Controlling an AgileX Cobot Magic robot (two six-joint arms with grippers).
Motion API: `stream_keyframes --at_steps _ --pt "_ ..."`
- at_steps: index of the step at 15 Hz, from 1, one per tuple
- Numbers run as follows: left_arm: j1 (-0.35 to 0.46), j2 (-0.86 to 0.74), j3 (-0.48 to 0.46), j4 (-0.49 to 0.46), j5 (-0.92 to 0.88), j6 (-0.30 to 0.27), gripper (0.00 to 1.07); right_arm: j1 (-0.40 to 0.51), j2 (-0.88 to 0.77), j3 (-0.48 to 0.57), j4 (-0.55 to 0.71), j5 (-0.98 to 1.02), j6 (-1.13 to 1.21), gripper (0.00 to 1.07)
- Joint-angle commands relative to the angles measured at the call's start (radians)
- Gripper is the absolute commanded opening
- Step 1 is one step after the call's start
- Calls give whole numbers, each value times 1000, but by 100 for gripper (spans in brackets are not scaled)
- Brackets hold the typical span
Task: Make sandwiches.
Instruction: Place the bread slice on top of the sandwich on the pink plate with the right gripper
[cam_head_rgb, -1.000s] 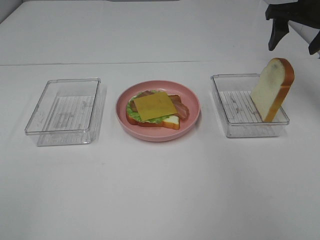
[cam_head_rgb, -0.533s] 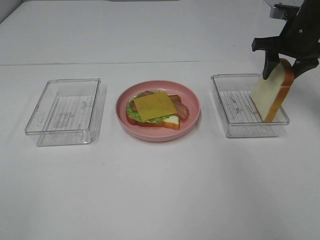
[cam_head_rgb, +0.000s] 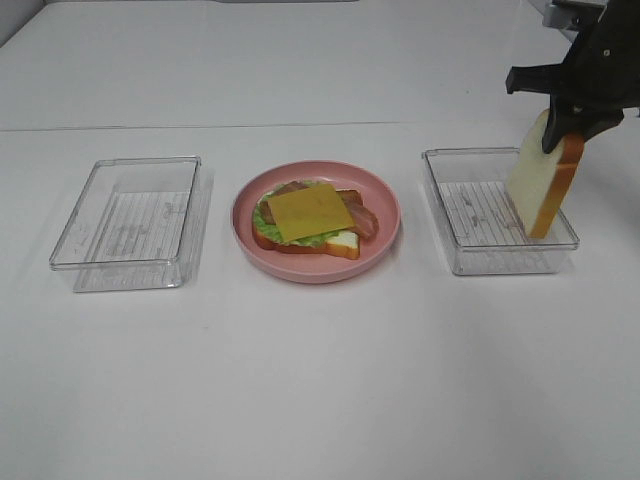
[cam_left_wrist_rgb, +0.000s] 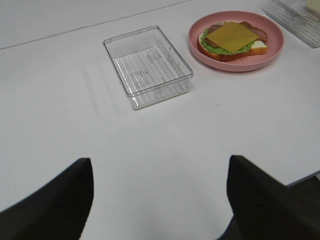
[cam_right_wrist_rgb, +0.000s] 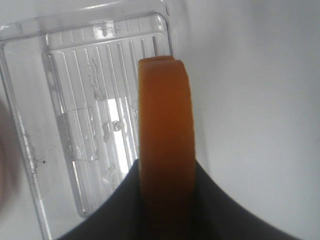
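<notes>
White tabletop (cam_head_rgb: 320, 380) carries three items in a row: an empty clear tray (cam_head_rgb: 130, 222) on the left, a pink plate (cam_head_rgb: 316, 221) in the middle, a second tray (cam_head_rgb: 497, 211) on the right; the plate holds an open stack of bread (cam_head_rgb: 340, 242), lettuce (cam_head_rgb: 265, 217), bacon (cam_head_rgb: 362, 218) and a cheese slice (cam_head_rgb: 308, 211) on top; the second bread slice (cam_head_rgb: 543, 180) stands tilted on edge in the right tray; right gripper (cam_head_rgb: 566, 122) has its jaws clamped on that slice's upper crust; left gripper (cam_left_wrist_rgb: 160, 200) hangs over bare tabletop well short of the left tray, jaws wide apart, holding nothing.
</notes>
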Motion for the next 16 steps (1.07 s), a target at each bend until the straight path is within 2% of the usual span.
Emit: stream_keyframes --at_steps 1,2,3,4,6,11,13,16 --pt "-2 -21 6 2 -10 -7 71 2 -79 -4 75 5 -15 0" --pt "-2 -21 6 2 -10 -7 71 4 -92 -4 105 8 -21 0" --pt "-2 -21 6 2 -10 -7 71 15 -122 -3 241 12 -73 0" --pt "-2 -21 6 2 -10 -7 71 25 -123 -3 303 12 -98 0" --pt "-3 -21 6 2 -10 -7 71 64 -122 14 364 -17 -106 0" --pt "-3 -21 6 2 -10 -7 71 243 -110 103 504 -252 -105 0" --pt "-3 -21 6 2 -10 -7 71 283 -58 106 620 -313 -105 0" --pt "-3 -21 6 2 -10 -7 71 285 35 106 787 -314 -147 0"
